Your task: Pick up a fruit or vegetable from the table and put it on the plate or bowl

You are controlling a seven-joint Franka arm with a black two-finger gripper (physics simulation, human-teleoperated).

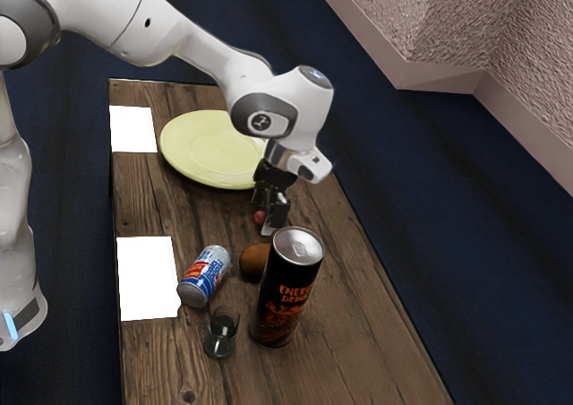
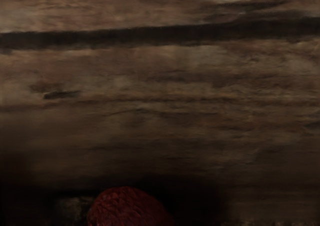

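A small red berry-like fruit (image 1: pixel 259 217) lies on the wooden table (image 1: pixel 358 333), just in front of the pale yellow-green plate (image 1: pixel 210 147). My gripper (image 1: pixel 270 217) is down at table height over it, and its black fingers (image 1: pixel 279 215) stand apart with the fruit low between them, so it is open. Close under the hand, the wrist view shows the red fruit (image 2: pixel 127 208) in shadow on the wood planks (image 2: pixel 160 96). A brown kiwi (image 1: pixel 255 260) rests a little nearer the front.
A tall black energy-drink can (image 1: pixel 286 287) stands right in front of the gripper. A blue-and-white soda can (image 1: pixel 204 276) lies on its side beside the kiwi. A small dark glass (image 1: pixel 221 331) stands near the front. Two white patches (image 1: pixel 148 278) lie along the table's left edge.
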